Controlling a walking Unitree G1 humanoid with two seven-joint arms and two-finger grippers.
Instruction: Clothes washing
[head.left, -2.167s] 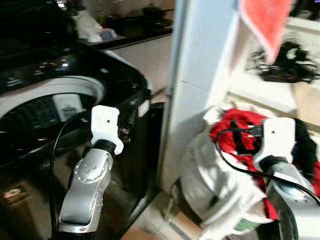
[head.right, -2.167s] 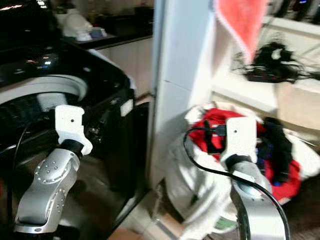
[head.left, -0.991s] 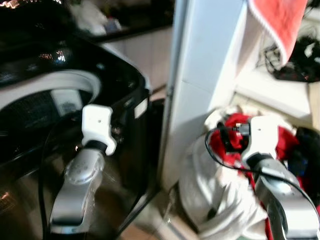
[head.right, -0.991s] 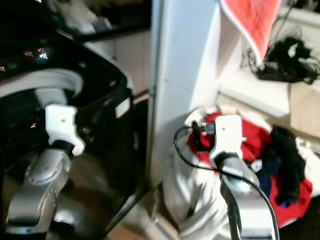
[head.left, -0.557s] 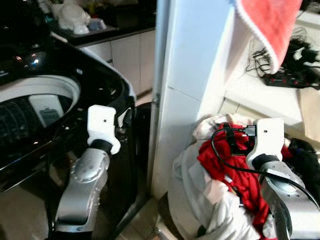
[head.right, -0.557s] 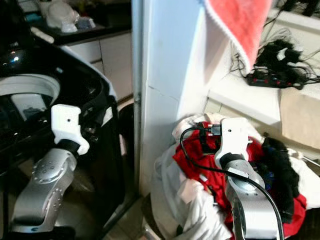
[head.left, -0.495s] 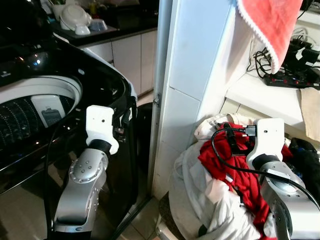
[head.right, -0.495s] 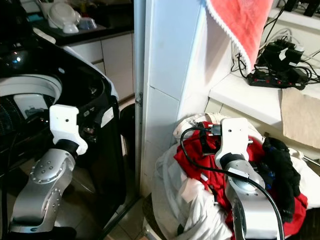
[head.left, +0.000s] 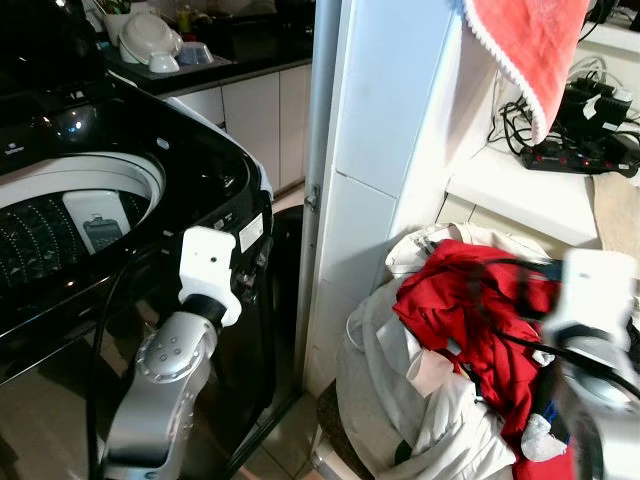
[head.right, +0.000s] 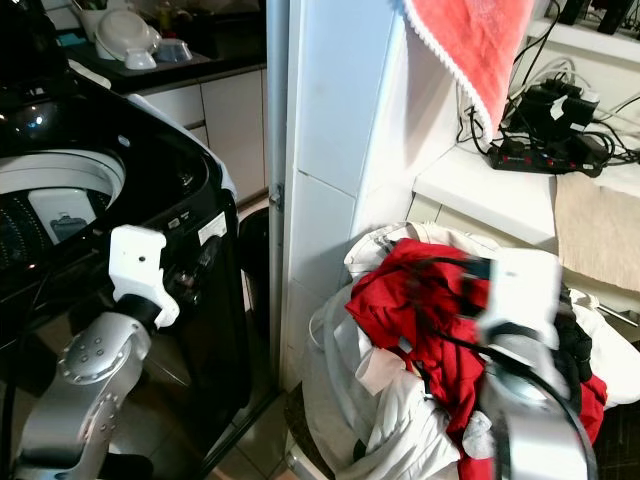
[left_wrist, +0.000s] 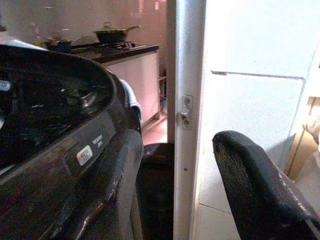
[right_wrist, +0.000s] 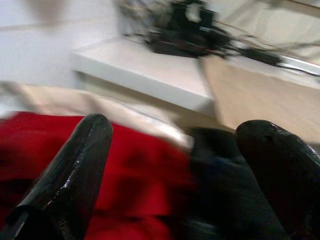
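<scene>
A black top-loading washing machine (head.left: 215, 175) stands at the left, its lid up and the drum (head.left: 55, 215) showing. To the right of a white pillar a heap of laundry lies: a red garment (head.left: 465, 300) on top, white cloth (head.left: 400, 380) under it, a dark piece (head.right: 575, 335) at the far side. My left gripper (left_wrist: 177, 142) is open and empty beside the machine's front corner, facing the pillar. My right gripper (right_wrist: 175, 125) is open just above the red garment and the dark piece; nothing is between its fingers (right_wrist: 80, 160).
The white tiled pillar (head.left: 385, 150) stands between machine and laundry. A red towel (head.left: 530, 45) hangs from above. A white shelf (head.left: 520, 190) holds a power strip with cables (head.left: 585, 125). Bowls (head.left: 145, 40) sit on the far counter. A narrow strip of floor (head.left: 290, 450) lies below.
My right arm has swung right across the laundry heap and shows blurred. My left arm has barely moved. The camera has shifted slightly.
</scene>
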